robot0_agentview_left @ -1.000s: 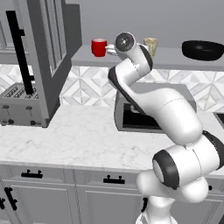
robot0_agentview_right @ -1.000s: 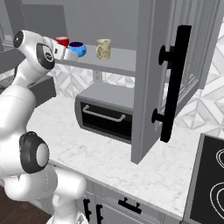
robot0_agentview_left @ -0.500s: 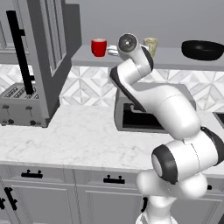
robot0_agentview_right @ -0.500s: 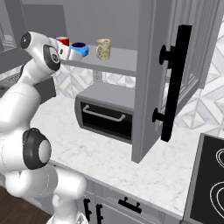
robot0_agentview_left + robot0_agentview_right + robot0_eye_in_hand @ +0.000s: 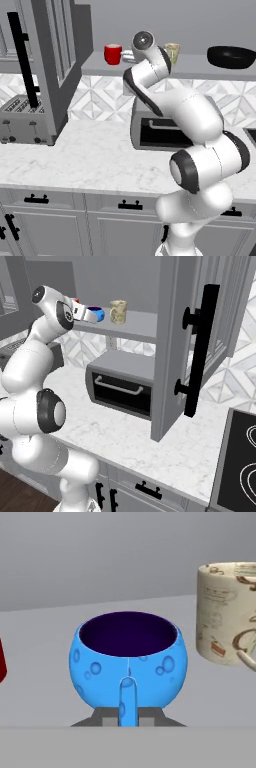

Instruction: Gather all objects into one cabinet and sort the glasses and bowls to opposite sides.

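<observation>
My gripper reaches level over the grey cabinet shelf. It is shut on the near side of the bright blue bowl, whose base is at shelf height. From the right base view the gripper holds the bowl just left of the beige patterned tumbler. That tumbler stands upright to the bowl's right. The glossy red cup stands upright on the shelf to the left of my hand, and its edge shows beside the bowl. My arm hides the bowl in the left base view.
A black pan lies at the shelf's right end. Both tall grey doors stand open with black bar handles. On the marble counter below sit a toaster and a toaster oven. A cooktop lies at the far right.
My arm has swung right along the shelf. The blue bowl has moved with the gripper, away from the red cup and closer to the beige tumbler.
</observation>
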